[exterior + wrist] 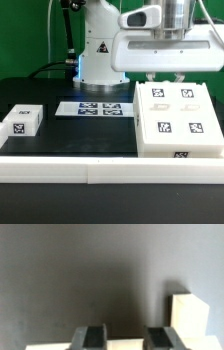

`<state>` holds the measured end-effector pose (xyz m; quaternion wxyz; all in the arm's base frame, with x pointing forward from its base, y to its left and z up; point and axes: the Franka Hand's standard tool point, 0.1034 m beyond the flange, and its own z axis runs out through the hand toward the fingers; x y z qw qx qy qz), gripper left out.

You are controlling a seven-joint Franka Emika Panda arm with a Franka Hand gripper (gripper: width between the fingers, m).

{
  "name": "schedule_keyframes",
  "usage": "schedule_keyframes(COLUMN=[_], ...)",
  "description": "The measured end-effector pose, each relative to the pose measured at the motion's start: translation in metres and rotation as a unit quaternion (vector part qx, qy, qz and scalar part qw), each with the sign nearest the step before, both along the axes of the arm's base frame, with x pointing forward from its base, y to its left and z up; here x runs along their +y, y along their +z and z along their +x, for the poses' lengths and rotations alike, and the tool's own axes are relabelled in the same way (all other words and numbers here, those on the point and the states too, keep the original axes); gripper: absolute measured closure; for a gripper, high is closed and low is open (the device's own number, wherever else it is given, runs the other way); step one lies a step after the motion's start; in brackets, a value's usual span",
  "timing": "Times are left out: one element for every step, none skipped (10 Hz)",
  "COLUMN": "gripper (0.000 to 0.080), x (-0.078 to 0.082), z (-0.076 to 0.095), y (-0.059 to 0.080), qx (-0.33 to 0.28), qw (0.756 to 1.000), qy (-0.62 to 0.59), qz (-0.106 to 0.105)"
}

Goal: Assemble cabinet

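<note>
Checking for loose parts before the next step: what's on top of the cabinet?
Only marker tags show on the cabinet top face, with no loose parts. The gripper hangs over its back edge and hides a strip there. Whether it touches cannot be told.

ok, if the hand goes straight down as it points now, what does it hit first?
Probably the cabinet: in the exterior view the hand hangs over its far edge. The wrist view shows mostly dark table ahead, so it could just miss it; depth is unclear.
</note>
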<state>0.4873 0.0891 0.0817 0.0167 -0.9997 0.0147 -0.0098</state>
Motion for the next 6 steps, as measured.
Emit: schedule_keyframes(gripper=[0.0624,0.0624,0.0624,0.0624,0.0625,0.0625], x=[0.000,0.000,0.000,0.001,0.000,-0.001], z=[-0.002,-0.001,-0.001,0.002,0.003,0.004], y=[-0.003,-0.003,-0.002,0.002,0.012,0.022], qx=[0.004,0.003,0.005,0.006,0.006,0.007], qw=[1.000,1.000,1.000,1.000,1.000,1.000], qy=[0.000,0.000,0.000,0.000,0.000,0.002], qz=[-0.001,0.000,-0.001,0.000,0.000,0.000])
